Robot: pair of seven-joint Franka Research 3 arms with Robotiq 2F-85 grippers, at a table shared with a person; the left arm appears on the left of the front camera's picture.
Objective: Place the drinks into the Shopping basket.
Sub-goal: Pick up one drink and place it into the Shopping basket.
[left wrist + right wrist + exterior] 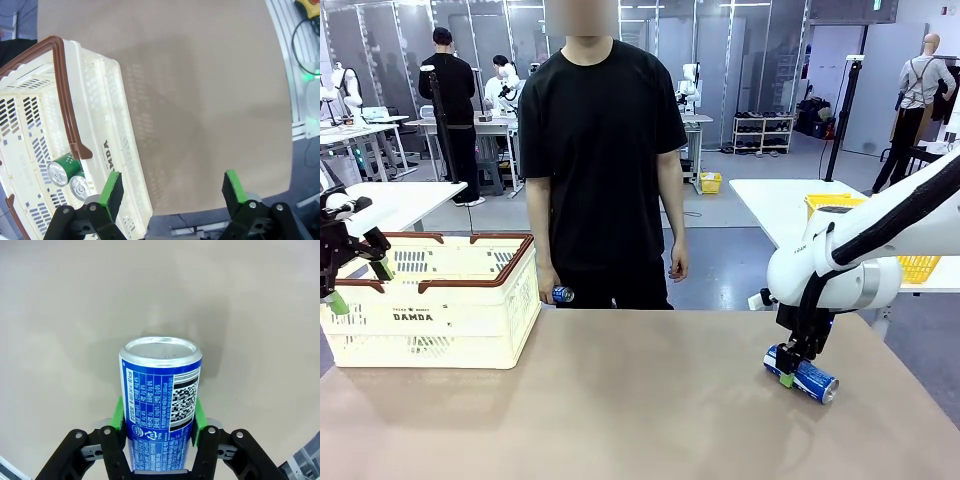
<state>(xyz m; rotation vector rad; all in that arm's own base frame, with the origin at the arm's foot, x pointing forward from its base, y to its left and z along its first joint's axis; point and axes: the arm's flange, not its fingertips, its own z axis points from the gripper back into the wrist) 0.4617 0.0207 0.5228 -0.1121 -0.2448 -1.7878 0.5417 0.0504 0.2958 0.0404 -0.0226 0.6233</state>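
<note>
Matte tan tabletop beneath right hand clamping cylindrical blue can.

Lower centre of the right wrist view: a blue drink can, glossy printed metal with a dull silver end. Beneath it, the bench is smooth, matt beige. At left in the front view, the Shopping basket is slotted cream plastic with a faint sheen.

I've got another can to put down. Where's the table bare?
Bare: the wide middle of the table, between the basket and the blue can. Crowded: the right side, where the right gripper is shut on that can, and the left end, taken by the basket.
</note>
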